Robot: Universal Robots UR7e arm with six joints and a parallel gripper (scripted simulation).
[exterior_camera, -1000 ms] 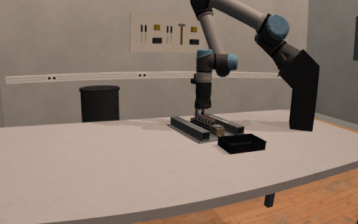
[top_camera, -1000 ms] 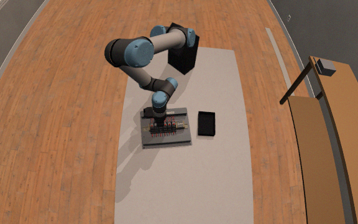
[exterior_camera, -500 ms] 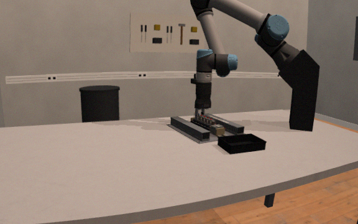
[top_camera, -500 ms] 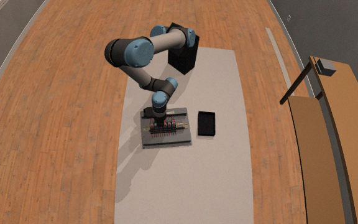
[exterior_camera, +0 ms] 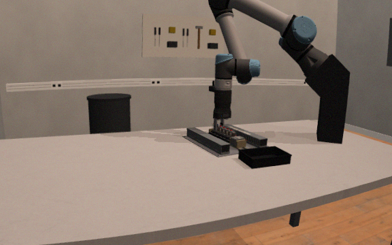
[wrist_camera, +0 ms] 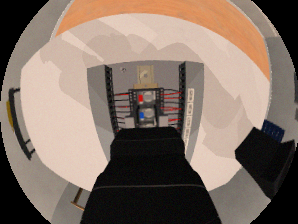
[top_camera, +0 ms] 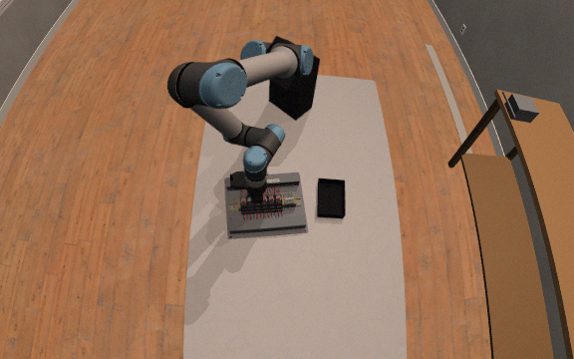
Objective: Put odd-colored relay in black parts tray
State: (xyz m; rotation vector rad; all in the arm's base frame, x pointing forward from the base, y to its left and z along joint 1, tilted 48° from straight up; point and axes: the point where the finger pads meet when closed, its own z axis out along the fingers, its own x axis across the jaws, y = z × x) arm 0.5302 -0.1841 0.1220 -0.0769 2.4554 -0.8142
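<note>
The relay panel lies flat on the table. The blue-button relay is in the relay row, second from the tan end block in the wrist view. A red-button relay stands beside it; more red buttons show in the exterior view. My gripper points straight down over the row and is shut on the blue-button relay, one finger on each side. Whether the relay is raised in its socket cannot be told. The black parts tray lies beside the panel, with nothing visible in it.
Two grey slotted ducts run along the panel on either side of the row. Red and black wires run from the sockets to the ducts. Tan blocks stand on the rail at the row's ends.
</note>
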